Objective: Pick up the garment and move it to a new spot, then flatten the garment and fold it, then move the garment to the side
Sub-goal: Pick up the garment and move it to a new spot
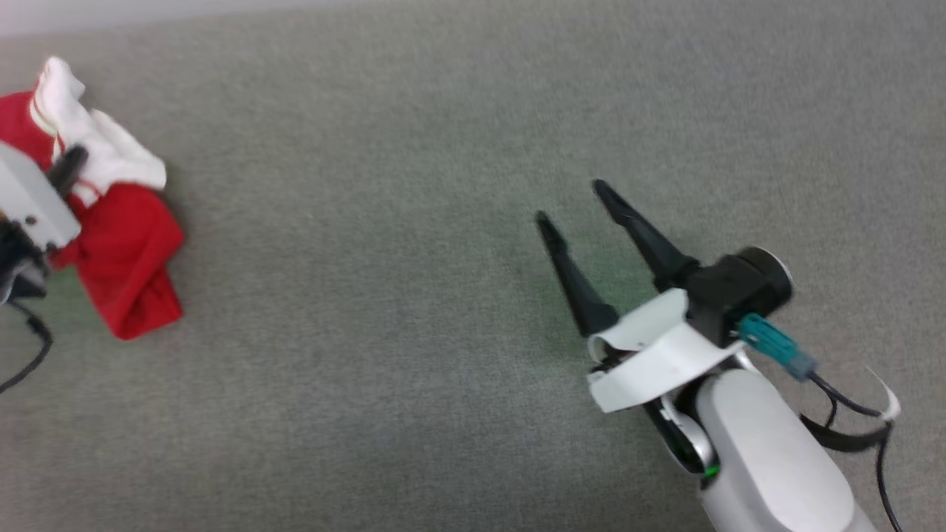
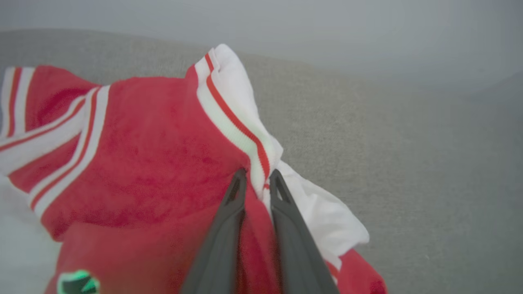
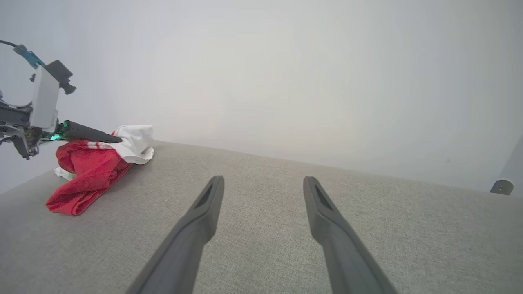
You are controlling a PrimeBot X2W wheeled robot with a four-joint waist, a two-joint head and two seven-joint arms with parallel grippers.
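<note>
Head view: the garment (image 1: 126,251), a small red shirt with white sleeves, lies crumpled at the far left of the grey fabric surface (image 1: 414,310), where the left gripper (image 1: 70,164) reaches into its white part from the frame's edge. Well apart from it, at the lower right, the right gripper (image 1: 570,201) points up and to the left over bare surface, its two dark fingers spread and nothing between them. Left wrist view: the left gripper's fingers (image 2: 229,220) stand close together, clamped on a fold of the shirt just where the red-and-white striped trim meets a white sleeve; red cloth with more striped trim bunches to the left, and grey surface runs off to the right. Right wrist view: the right gripper's fingers (image 3: 204,216) stand wide apart above the grey surface, holding nothing. At the left of this view the left gripper comes in level, its fingers gripping the top of the heap, the shirt's red lower end resting on the surface near its edge.
</note>
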